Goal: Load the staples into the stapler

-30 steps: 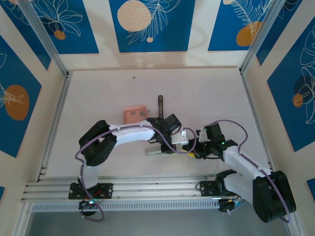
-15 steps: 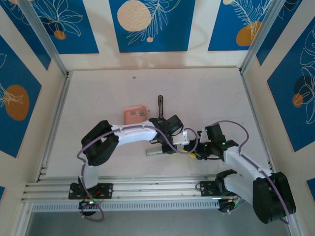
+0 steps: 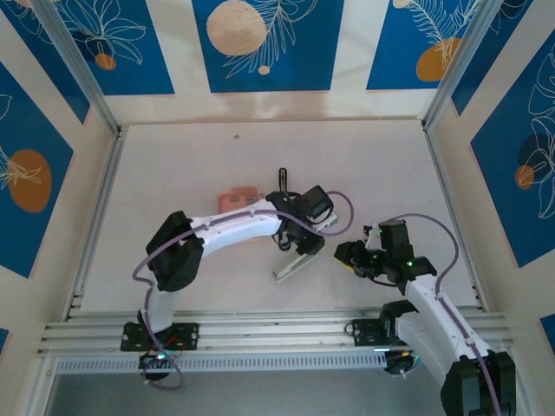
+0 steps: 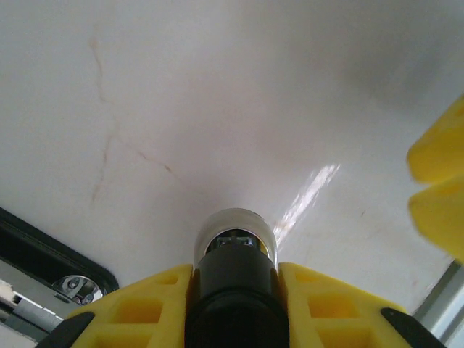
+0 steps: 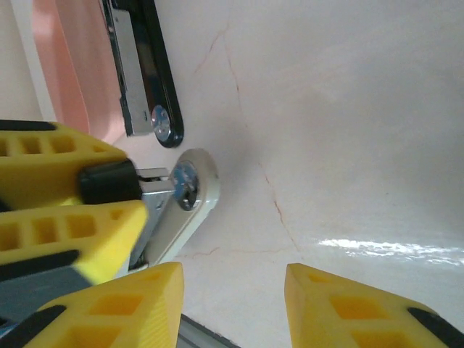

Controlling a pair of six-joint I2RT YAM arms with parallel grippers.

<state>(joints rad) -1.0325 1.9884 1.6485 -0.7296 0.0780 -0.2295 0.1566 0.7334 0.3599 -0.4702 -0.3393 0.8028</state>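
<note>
A: Start at the left. How many boxes are there?

B: One. A salmon-pink box point(image 3: 236, 195) lies flat on the worktop point(image 3: 390, 165), left of centre. The left arm point(image 3: 230, 232) crosses over its near edge.

A: And the staplers?

B: Two staplers, showing as two long bars. The black bar point(image 3: 283, 180) lies just right of the pink box, its length pointing to the far side. In the right wrist view it has a silvery channel along it and a rivet at its near end.

A: The second stapler?

B: The silvery-white bar point(image 3: 295, 266) is nearer than the black one and a little to the right, set at a slant. Its rounded end sits close to the black bar's riveted end, but the two ends are apart.

A: Is anything holding it?

B: Yes. The left fingers point(image 5: 69, 221) are pinched on that silvery-white bar, one on each side, with a black piece of it between them. I cannot tell whether the bar rests on the worktop or is lifted off it.

A: And further right?

B: The right fingers point(image 5: 145, 304) are spread, with only bare worktop between them. They sit just right of the left fingers and point toward the held bar. That makes two arms, with one stapler held.
</note>
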